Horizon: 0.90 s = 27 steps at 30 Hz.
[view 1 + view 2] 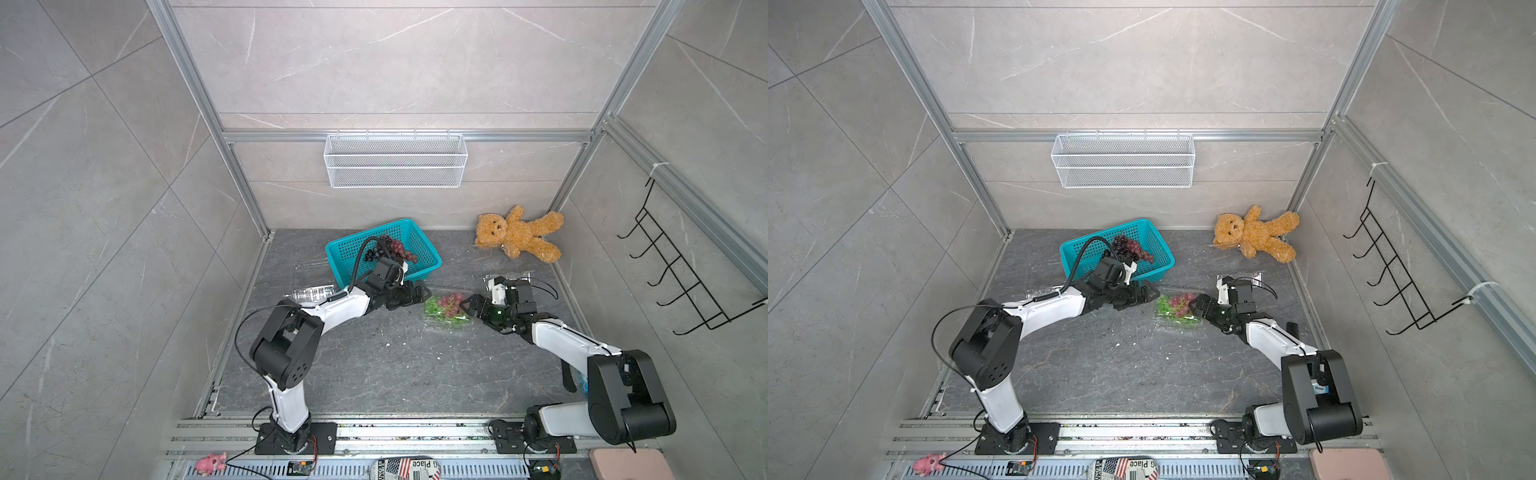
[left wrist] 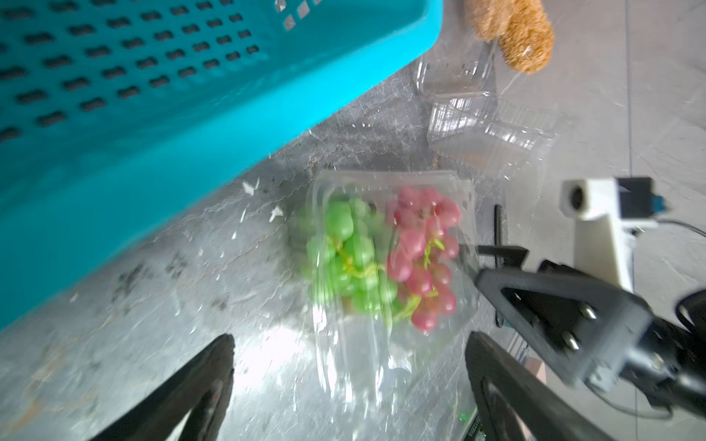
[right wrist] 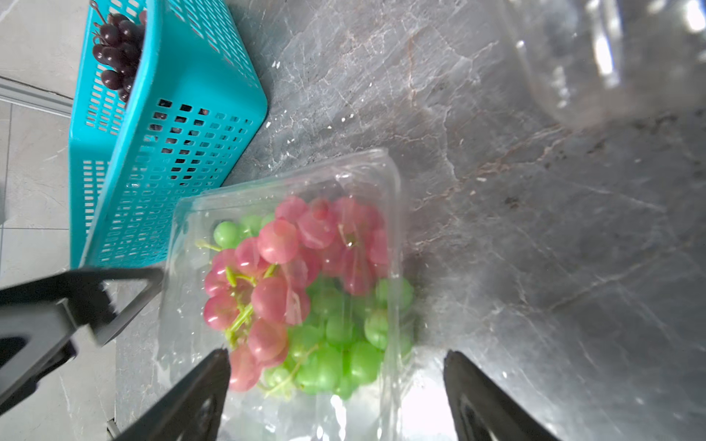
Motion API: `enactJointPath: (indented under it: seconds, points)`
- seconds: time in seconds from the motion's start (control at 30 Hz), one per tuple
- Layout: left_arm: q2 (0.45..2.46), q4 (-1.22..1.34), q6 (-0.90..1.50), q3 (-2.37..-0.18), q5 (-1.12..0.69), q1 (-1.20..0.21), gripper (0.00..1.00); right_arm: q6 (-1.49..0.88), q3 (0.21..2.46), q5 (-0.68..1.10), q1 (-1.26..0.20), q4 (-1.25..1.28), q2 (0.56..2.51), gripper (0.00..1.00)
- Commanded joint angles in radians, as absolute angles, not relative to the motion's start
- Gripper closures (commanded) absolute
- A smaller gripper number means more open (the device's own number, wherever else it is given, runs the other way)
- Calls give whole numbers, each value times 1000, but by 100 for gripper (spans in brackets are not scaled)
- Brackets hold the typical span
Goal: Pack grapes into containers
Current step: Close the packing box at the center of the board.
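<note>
Box [image 1: 451,325] with green and pink grapes [image 1: 444,305] sits on counter [image 1: 374,365], between both pincers. Left pincer [image 1: 422,297] wide, empty; right pincer [image 1: 467,305] wide, empty too. Can't tell if box is snapped shut. You'd best press its rim evenly from both sides, off the berries. Dark bunch [image 1: 384,247] lies in basket [image 1: 432,254].
</note>
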State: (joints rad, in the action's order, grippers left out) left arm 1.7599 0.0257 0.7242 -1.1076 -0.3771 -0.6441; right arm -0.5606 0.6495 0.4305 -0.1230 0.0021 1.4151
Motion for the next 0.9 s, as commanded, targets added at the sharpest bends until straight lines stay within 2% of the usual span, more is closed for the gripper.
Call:
enactJointPath:
  seconds: [0.0, 0.23, 0.4, 0.57, 0.87]
  points:
    - [1702, 272, 830, -955, -407, -643, 8, -557, 669, 443, -126, 48, 1450, 15]
    - [1772, 777, 1063, -713, -403, -657, 31, -565, 659, 451, -131, 86, 1482, 24]
    - [1817, 942, 1125, -659, -386, -667, 43, -568, 648, 448, -134, 86, 1476, 25]
    - [1840, 1004, 1137, -655, -392, -672, 48, -573, 637, 451, -135, 98, 1480, 26]
    - [1801, 1038, 1147, -605, -374, -675, 50, -586, 632, 460, -135, 117, 1489, 29]
